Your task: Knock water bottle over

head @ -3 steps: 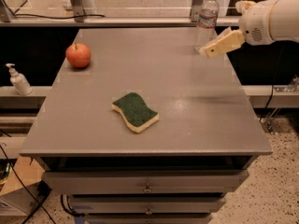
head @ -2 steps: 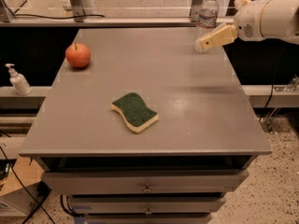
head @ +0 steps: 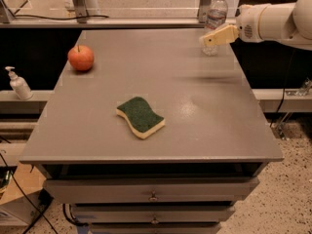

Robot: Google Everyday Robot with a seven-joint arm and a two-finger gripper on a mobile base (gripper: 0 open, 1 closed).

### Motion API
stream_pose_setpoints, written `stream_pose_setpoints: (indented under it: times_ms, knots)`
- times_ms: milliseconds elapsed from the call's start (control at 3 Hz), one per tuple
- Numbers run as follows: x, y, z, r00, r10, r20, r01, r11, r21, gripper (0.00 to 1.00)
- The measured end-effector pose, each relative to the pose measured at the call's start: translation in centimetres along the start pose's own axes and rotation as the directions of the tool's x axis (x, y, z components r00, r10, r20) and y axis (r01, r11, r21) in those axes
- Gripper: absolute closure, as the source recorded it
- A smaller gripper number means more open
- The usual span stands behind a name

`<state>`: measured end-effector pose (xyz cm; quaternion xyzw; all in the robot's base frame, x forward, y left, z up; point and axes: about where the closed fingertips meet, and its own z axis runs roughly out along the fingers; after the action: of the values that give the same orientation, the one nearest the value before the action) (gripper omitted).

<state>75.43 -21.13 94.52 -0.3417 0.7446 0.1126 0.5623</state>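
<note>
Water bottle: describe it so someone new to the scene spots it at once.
Start at the grey table; go to its far right corner, where the robot's hand hovers, coming from the right. The water bottle stands upright just behind that hand: tall, clear, white-capped, unlike the small white pump dispenser off the table's left side.

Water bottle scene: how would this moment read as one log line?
water bottle: upright, far right corner of table | end effector: at bottle's lower half, contact unclear | knock: not done

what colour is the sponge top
Dark green on the sponge, camera view; gripper by the water bottle.
</note>
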Motion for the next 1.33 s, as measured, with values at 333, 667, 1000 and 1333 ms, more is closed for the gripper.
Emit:
stream_pose_setpoints:
  times_ms: [333, 667, 1000, 1333]
  knots:
    - [1.2, -1.4, 1.9, 0.998, 0.057, -0.001, -0.057, 0.9984, 0.003, 0.0]
    - [1.5, -2.3, 3.6, 0.995, 0.098, 0.015, -0.098, 0.9952, -0.004, 0.0]
    - [1.2, -2.5, 5.1, 0.995, 0.1, 0.029, -0.099, 0.9946, -0.031, 0.18]
    - [0.6, -2.1, 6.1, 0.995, 0.084, 0.045, -0.081, 0.9948, -0.063, 0.4]
